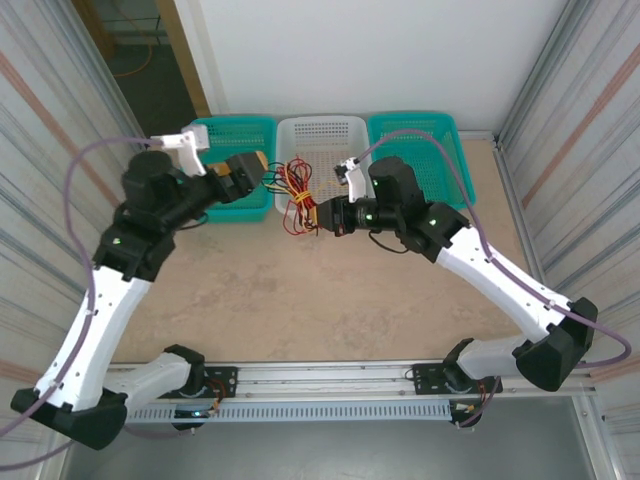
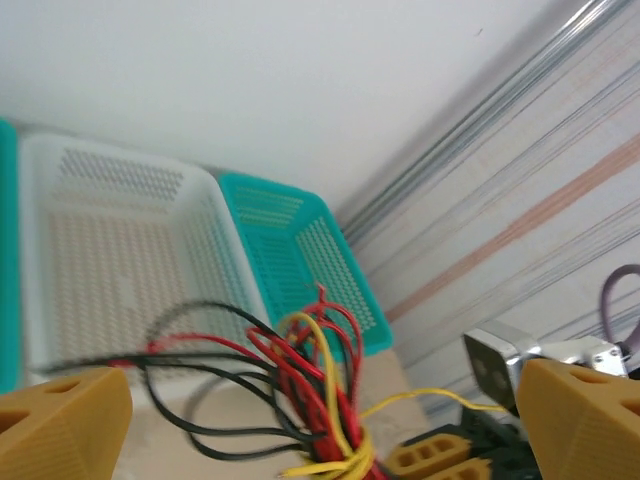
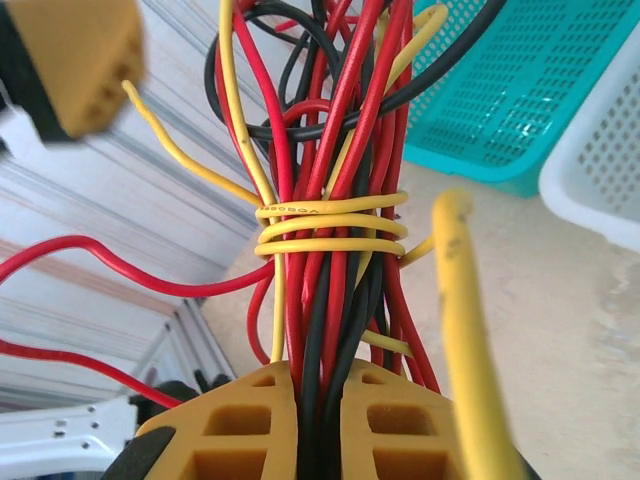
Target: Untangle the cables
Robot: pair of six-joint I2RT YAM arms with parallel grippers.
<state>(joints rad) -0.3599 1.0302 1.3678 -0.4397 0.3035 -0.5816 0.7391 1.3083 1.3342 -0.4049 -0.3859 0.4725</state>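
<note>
Right gripper [image 3: 318,385]: jaws clenched on the cables [image 3: 335,230] — a red, black and yellow bundle, wound by one yellow strand. The bundle sits at 12 o'clock on the bench [image 1: 300,300], over the white basket's [image 1: 330,135] near-left corner. Left gripper [image 1: 262,175] — jaws released, at the bundle's 9 o'clock.

On your top view, look to 12 o'clock on the tan table [image 1: 330,300]: a white basket [image 1: 330,135] sits by the back wall [image 1: 380,50]. It has a left teal basket [image 1: 235,130] just beside it at 11 o'clock and a right teal basket [image 1: 415,118] just beside it at 1 o'clock, all three in one row. A corrugated left wall [image 1: 40,130] closes the table in at 9 o'clock and a right wall [image 1: 590,150] at 3 o'clock. A dark doorway [image 1: 140,50] opens at 11 o'clock, and a metal rail [image 1: 330,380] runs along the near edge at 6 o'clock.
</note>
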